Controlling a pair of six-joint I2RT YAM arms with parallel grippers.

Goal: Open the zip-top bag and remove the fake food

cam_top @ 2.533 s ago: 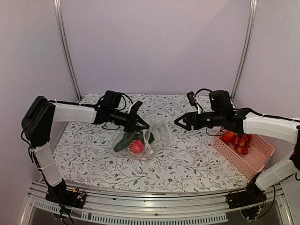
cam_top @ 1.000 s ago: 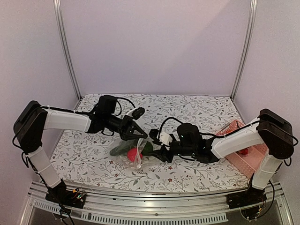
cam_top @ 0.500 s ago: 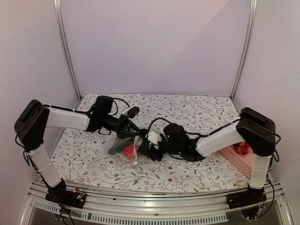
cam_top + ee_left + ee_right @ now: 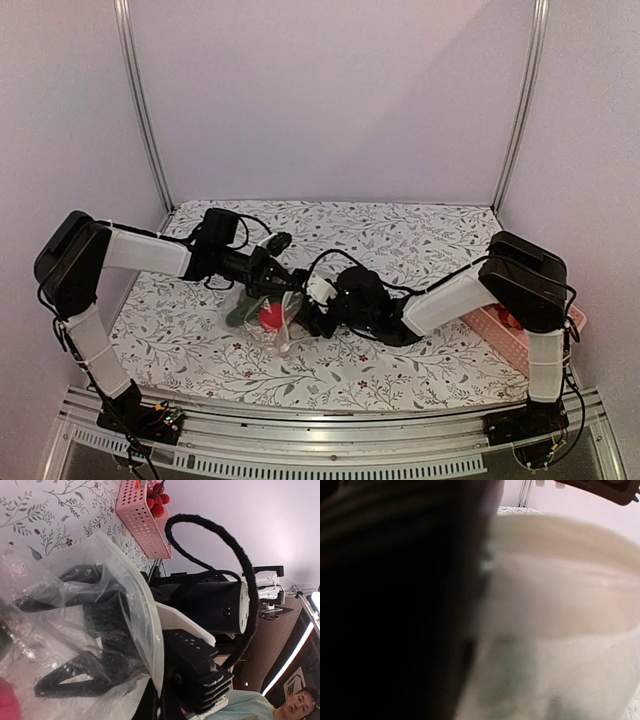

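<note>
Emptying stage, by the look of it: zip-top bag lying mid-way across the floral table, mouth already agape toward the right arm. Left gripper clamped tight on the bag's upper lip, holding it up. Right gripper pushed in through the mouth, fingers spread well apart behind the clear film, nothing between them as far as can be told. Right wrist view blurred out by plastic against the lens.

Fake food left inside: a red piece and a green cucumber, just beyond the fingertips. Strawberries already in the pink basket at the right edge.

Next, probably: ease forward over the red piece, close on it, draw back out without dragging the bag along. Calls for a firm left pinch and a high lip.
</note>
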